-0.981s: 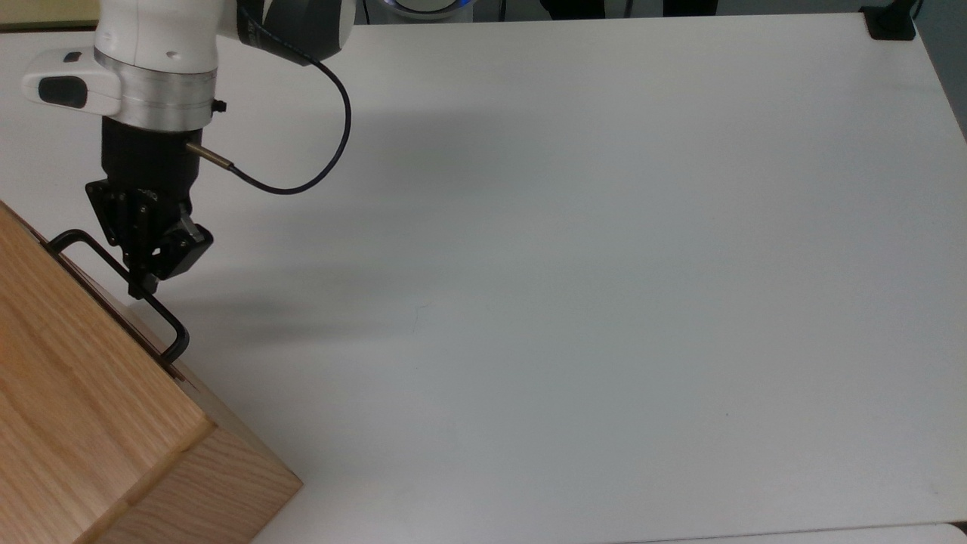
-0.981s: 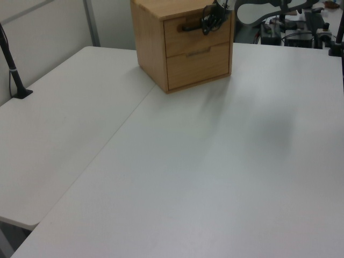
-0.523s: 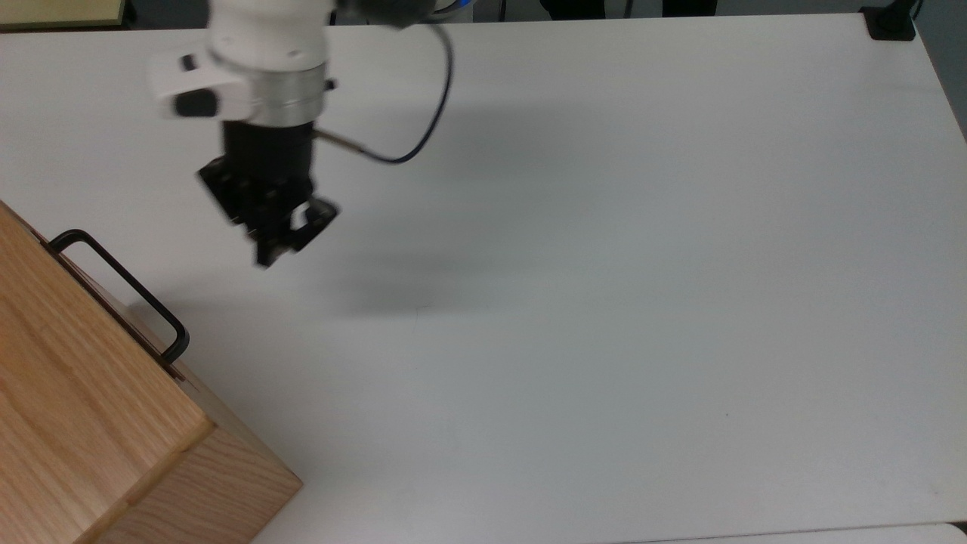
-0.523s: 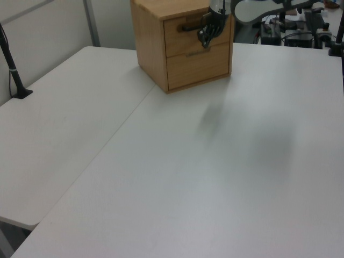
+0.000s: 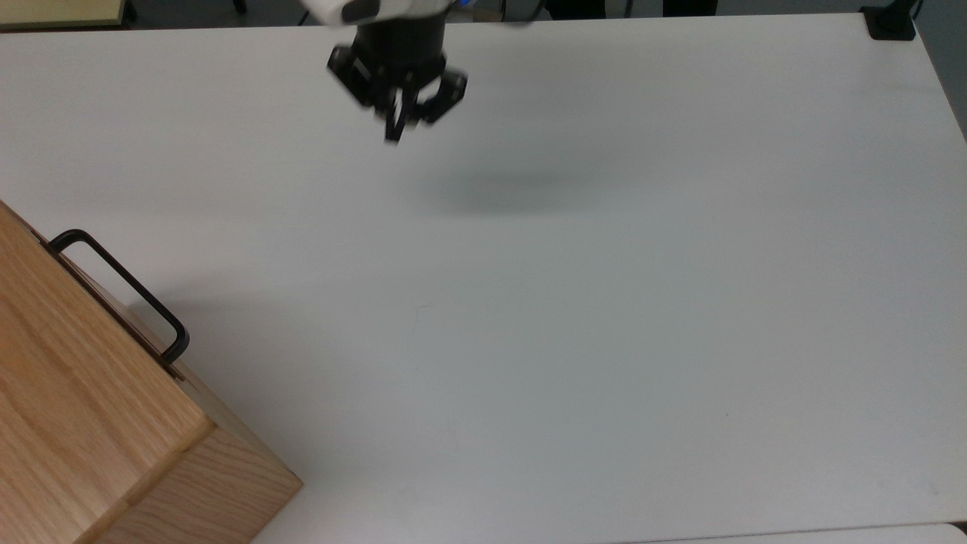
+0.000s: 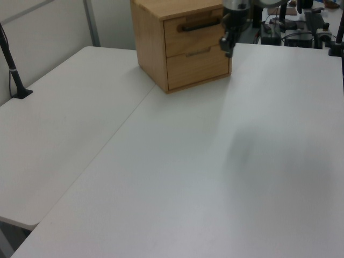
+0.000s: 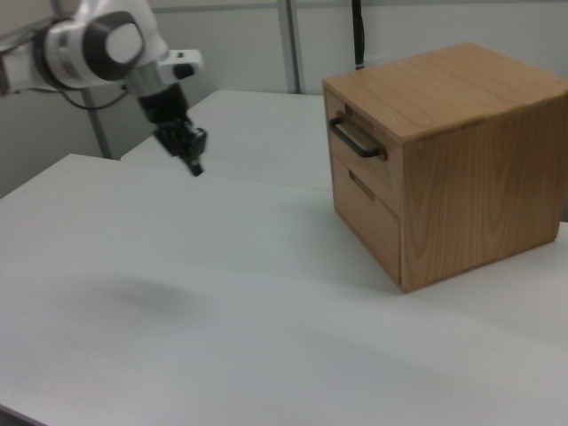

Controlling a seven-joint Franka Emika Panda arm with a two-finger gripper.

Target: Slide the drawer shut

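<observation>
The drawer [image 7: 355,146] is sitting flush (closing looks done). The gripper [image 5: 394,125], nearly shut, is hanging at twelve o'clock, needing only to park

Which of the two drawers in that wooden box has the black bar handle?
The upper drawer. A black bar handle sticks out from its front, while the lower drawer has only a small notch.

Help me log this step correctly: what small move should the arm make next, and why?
Probably none toward the drawer: in the right view its front looks flush with the cabinet and its handle is free. The gripper hangs above bare table, well apart from it. I would just raise it a little and park it.
</observation>
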